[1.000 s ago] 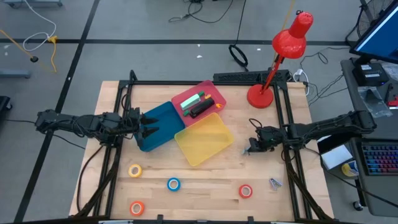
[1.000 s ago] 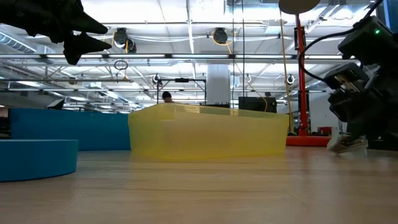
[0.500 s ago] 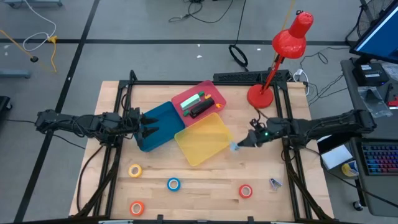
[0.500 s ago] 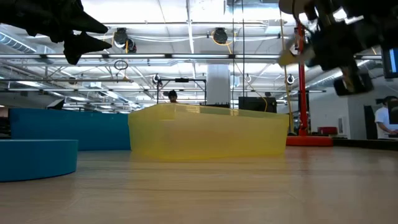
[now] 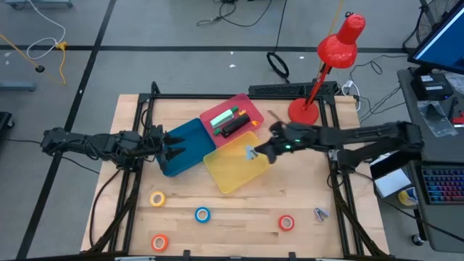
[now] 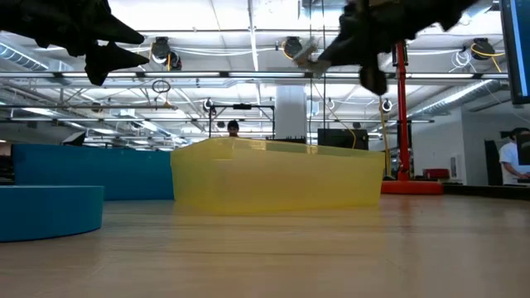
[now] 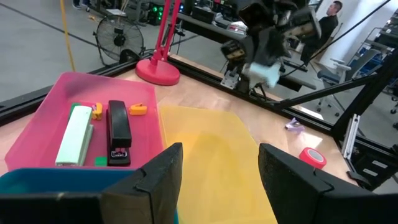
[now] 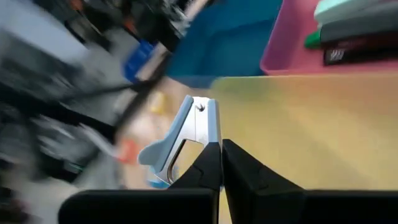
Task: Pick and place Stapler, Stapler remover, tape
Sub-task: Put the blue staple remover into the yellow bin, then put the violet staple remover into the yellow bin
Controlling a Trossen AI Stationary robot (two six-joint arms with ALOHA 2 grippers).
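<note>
High view, right gripper [image 5: 251, 152]: over the far-right edge of the yellow bin [image 5: 237, 162], carrying a small pale staple remover [image 5: 250, 153].
High view, left gripper [image 5: 174, 150]: waits over the blue bin [image 5: 183, 146], fingers spread, nothing in them.
High view, other task things: staplers lie in the pink bin [image 5: 232, 117]; the yellow tape [image 5: 157, 198], blue tape [image 5: 202, 214], orange tape [image 5: 159, 242] and red tape [image 5: 286, 222] lie on the table [image 5: 290, 196], well apart; a second remover [image 5: 320, 213] lies near the red tape.
Low view: the right gripper [image 6: 308, 58] hangs above the yellow bin's wall [image 6: 277, 175], remover not yet lowered.
Left wrist view: the right gripper [image 7: 264, 70] shows beyond the yellow bin [image 7: 211, 155] with the pale remover at its tip.
Right wrist view: fingers pressed together, pinching the remover [image 8: 186, 134] by one end, yellow bin floor [image 8: 311, 130] under it.
Step in hand: likely carrying the remover to a bin.
Next move: probably centre over the bin, lower, then let go.
</note>
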